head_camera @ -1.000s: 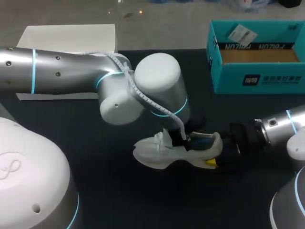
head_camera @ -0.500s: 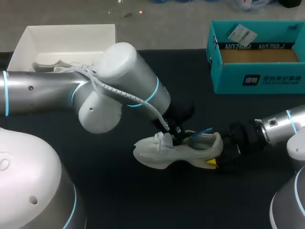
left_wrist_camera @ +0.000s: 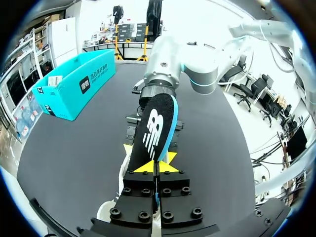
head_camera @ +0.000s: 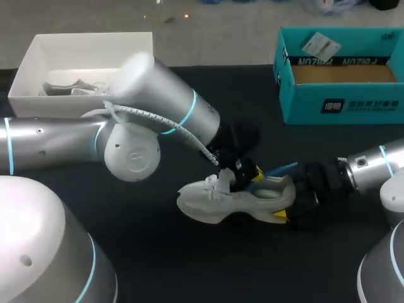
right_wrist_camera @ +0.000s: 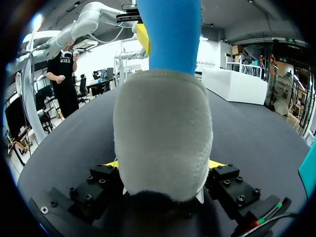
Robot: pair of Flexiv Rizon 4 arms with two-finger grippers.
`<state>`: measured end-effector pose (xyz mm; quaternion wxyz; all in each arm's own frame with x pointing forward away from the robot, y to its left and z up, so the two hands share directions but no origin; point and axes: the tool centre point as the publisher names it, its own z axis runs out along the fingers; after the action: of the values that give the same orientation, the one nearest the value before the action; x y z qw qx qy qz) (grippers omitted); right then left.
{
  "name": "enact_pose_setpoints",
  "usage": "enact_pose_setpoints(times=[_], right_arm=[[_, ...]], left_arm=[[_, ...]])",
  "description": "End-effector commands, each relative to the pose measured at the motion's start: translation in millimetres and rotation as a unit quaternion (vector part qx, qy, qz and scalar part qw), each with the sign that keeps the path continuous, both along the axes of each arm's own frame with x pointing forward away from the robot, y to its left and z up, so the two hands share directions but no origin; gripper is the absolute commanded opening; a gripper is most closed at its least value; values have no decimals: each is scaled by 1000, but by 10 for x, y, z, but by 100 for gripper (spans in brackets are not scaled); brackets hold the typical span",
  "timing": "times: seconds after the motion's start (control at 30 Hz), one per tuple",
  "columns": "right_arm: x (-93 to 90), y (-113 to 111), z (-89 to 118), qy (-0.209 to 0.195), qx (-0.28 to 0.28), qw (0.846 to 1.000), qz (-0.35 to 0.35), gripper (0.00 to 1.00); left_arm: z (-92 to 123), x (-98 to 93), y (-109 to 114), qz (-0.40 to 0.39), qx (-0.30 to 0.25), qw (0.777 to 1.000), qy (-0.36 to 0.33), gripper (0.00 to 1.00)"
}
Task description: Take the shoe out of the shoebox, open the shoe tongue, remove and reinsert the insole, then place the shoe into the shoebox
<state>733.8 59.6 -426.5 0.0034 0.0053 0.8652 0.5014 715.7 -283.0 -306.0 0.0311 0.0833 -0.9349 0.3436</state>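
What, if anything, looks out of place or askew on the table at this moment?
Only the insole: it sticks partly out of the white shoe, slanting upward, pinched by the left gripper. The right gripper clamps the shoe from behind. That fits the task; nothing else stands out.

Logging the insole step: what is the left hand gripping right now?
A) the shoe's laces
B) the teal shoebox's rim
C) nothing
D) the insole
D: the left hand is shut on the insole, which sticks up out of the white shoe.
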Motion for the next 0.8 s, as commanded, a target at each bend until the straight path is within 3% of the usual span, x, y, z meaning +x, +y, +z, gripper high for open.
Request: enact_pose_setpoints(times=[0.03,0.1,0.17,0.3,0.53,0.57,0.63,0.7,0.77,0.8], right_arm=[[-5,21,-26,0,-2,1000,-1,0],[-5,21,-26,0,-2,1000,-1,0],[-5,21,-26,0,-2,1000,-1,0],[-5,21,-26,0,-2,1000,-1,0],[-5,21,-26,0,-2,1000,-1,0],[-5,21,-26,0,-2,1000,-1,0],[-5,21,-26,0,-2,1000,-1,0],[-5,21,-26,0,-2,1000,-1,0],[-5,21,-26,0,-2,1000,-1,0],[-5,21,-26,0,-2,1000,-1,0]], left_arm=[[-76,-12,-95,5,19,1000,1,46],[-111,-36,-78,9,29,1000,-2,70],[-143,-51,-52,14,32,999,-4,82],[-213,-58,-29,22,44,999,-7,87],[-345,-33,-28,39,69,997,-17,82],[-356,-30,-25,39,68,997,-18,75],[-374,-22,-21,41,71,996,-20,49],[-385,-13,-12,42,72,996,-20,33],[-388,-11,-7,43,72,996,-20,0],[-388,-12,-4,43,73,996,-20,0]])
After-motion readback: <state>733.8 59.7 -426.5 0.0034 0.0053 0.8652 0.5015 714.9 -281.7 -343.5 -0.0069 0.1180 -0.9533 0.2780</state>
